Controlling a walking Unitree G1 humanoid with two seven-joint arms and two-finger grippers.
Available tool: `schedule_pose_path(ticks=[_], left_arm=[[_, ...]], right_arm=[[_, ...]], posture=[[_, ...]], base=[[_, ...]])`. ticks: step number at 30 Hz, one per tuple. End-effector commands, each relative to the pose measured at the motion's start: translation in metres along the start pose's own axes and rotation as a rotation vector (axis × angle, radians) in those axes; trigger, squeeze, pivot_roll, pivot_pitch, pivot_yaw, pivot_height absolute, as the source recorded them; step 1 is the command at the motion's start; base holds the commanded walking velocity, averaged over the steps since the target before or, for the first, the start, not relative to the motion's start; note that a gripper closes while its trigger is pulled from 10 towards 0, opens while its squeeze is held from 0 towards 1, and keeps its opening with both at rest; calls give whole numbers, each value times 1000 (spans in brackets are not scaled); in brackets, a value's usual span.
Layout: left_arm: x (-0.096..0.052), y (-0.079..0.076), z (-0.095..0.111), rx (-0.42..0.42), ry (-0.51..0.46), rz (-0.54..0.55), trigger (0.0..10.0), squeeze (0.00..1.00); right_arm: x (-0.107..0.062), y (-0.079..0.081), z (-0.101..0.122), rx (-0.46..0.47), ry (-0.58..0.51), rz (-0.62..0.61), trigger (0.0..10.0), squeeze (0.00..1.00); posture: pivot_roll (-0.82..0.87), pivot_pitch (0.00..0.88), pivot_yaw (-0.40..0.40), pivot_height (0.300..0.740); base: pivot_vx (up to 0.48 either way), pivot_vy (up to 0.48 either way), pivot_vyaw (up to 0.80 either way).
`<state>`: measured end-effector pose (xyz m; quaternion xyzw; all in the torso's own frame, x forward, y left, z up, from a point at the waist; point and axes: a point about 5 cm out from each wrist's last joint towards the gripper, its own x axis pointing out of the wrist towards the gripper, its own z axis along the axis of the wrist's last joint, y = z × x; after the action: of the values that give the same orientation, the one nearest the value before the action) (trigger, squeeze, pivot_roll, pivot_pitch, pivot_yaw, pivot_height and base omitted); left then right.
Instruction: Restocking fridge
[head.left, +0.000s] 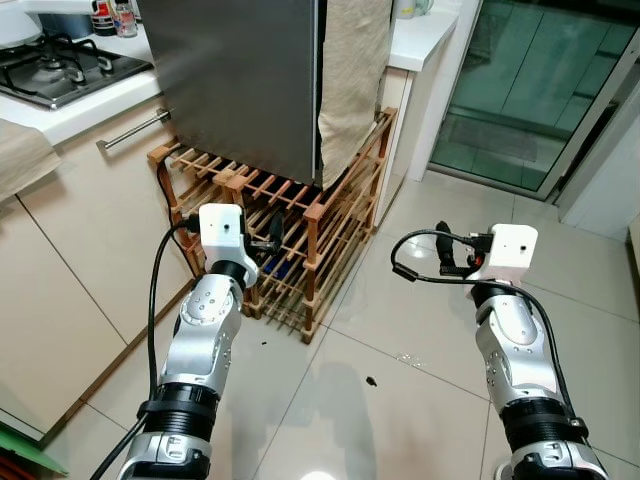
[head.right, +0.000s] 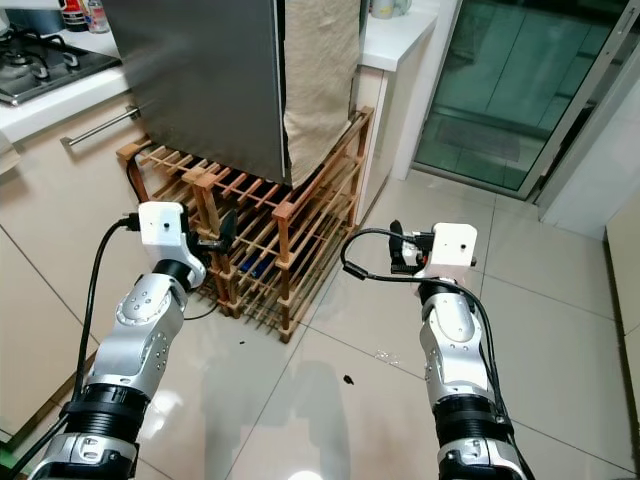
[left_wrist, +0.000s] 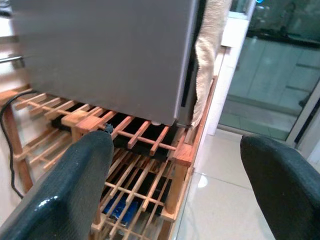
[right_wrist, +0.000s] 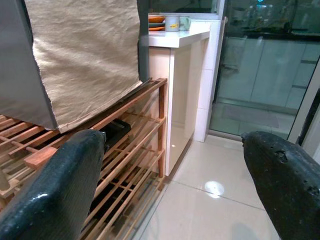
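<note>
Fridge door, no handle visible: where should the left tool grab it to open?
Probably the door's free vertical edge, beside the beige cloth. The steel front is flat and bare; the dark seam there is the only purchase. Come from the front with the open left tool, raised above the wooden rack.

A grey, closed fridge (head.left: 235, 85) stands upright on a slatted wooden rack (head.left: 300, 250) with a beige cloth (head.left: 352, 70) draped over its side, directly ahead of and above the left gripper (head.left: 272, 238), fingers spread, empty.
</note>
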<state>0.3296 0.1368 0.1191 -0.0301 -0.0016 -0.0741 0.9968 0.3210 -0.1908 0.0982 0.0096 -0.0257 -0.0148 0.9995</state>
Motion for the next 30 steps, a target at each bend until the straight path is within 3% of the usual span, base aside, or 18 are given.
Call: schedule_pose_path(ticks=[1, 2, 3, 6, 7, 10, 11, 12, 15, 16, 19, 23, 25, 30], left_arm=[[4, -7, 9, 41, -31, -35, 10000, 1000], [6, -9, 9, 57, -31, -34, 10000, 898], [8, -11, 10, 75, -34, -36, 10000, 0], [14, -20, 19, 35, -73, -76, 10000, 0], [18, -23, 29, 21, -102, -73, 10000, 0], [18, -25, 45, 22, -144, -83, 10000, 0], [10, -23, 58, 52, -182, -114, 10000, 0], [10, -23, 58, 52, -182, -114, 10000, 0], [-20, -5, 48, 133, -118, -142, 10000, 0], [-44, 11, 36, 142, -86, -95, 10000, 0], [-64, 20, 30, 72, -134, 26, 10000, 0], [-67, 12, 27, 69, -144, 49, 10000, 0], [-56, 5, 27, 55, -123, 48, 10000, 0], [-44, 4, 39, 48, -136, 18, 10000, 0]], right_arm=[[2, 3, 4, -20, -11, 26, 10000, 0], [2, 4, 6, -16, -27, 38, 10000, 0], [1, 3, 8, -16, -38, 35, 10000, 0], [2, -8, 19, -14, -101, -48, 10000, 0], [3, -23, 33, -19, -168, -153, 10000, 0], [3, -31, 51, -6, -226, -205, 10000, 0], [-4, -35, 62, 3, -242, -217, 10000, 0], [-4, -35, 62, 3, -242, -217, 10000, 0], [-37, -38, 53, -14, -157, -200, 10000, 0], [-61, -39, 40, -58, -100, -160, 10000, 0], [-78, -41, 32, -82, -94, -121, 10000, 0], [-76, -41, 33, -73, -108, -125, 10000, 0], [-56, -29, 39, -77, -152, -95, 10000, 0], [-42, -22, 38, -15, -119, -79, 10000, 0]], posture=[[18, 0, 12, 740], [8, 0, 18, 740], [-3, 0, 21, 740], [-18, 0, 7, 740], [-26, 0, -4, 740], [-31, 0, -6, 740], [-32, 0, -7, 740], [-32, 0, -7, 740], [-8, 0, -28, 740], [-3, 0, -35, 740], [21, 0, -44, 740], [31, 0, -46, 740], [40, 0, -35, 740], [24, 0, -8, 740]], base=[[0, 0, 0], [0, 0, 0], [0, 0, 0], [0, 0, 0], [0, 0, 0], [0, 0, 0], [0, 0, 0], [0, 0, 0], [0, 0, 0], [0, 0, 0], [0, 0, 0], [0, 0, 0], [191, -144, 0], [368, -304, 0]])
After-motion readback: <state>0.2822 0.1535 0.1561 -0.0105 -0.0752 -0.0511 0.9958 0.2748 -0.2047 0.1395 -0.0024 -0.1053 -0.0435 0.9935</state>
